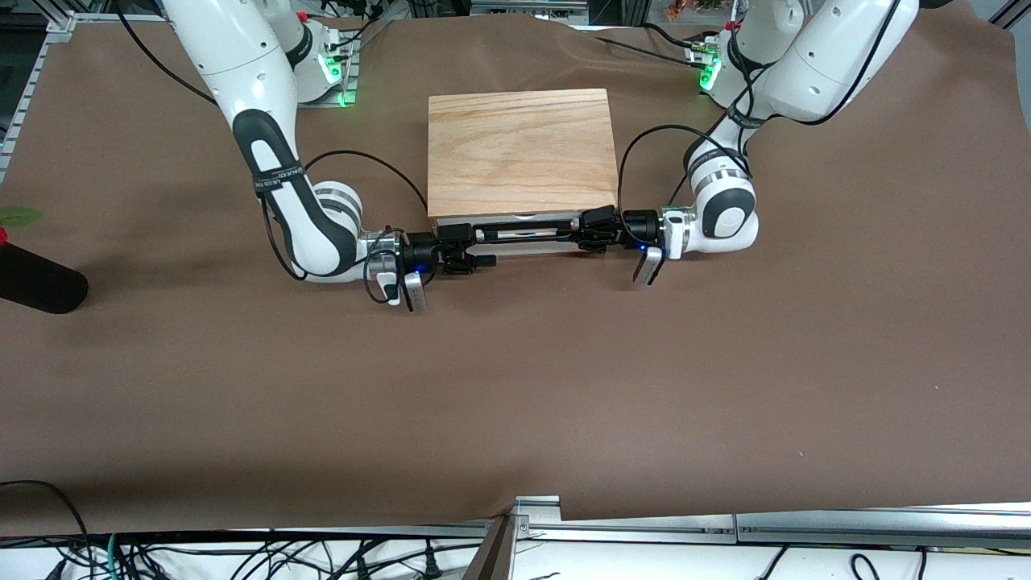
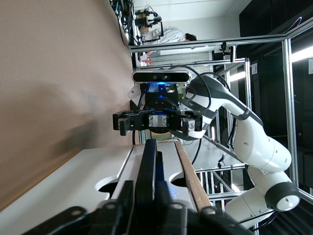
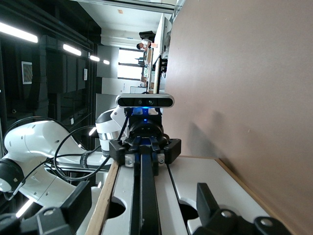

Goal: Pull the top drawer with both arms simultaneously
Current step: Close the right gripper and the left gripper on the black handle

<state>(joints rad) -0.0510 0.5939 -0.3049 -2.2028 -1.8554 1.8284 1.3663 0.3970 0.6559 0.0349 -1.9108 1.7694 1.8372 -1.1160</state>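
— So, how far along are you?
— Your left gripper [image 1: 594,234] is clamped on the top drawer [image 1: 523,234] handle; right gripper [image 1: 465,256] straddles it, fingers apart; drawer barely out under the cabinet top [image 1: 519,149].

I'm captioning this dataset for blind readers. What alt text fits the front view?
Two white robot arms meet at the top drawer's black handle, under a light oak cabinet top on a brown-covered table. The left hand is shut on one end; the right hand is open at the other.
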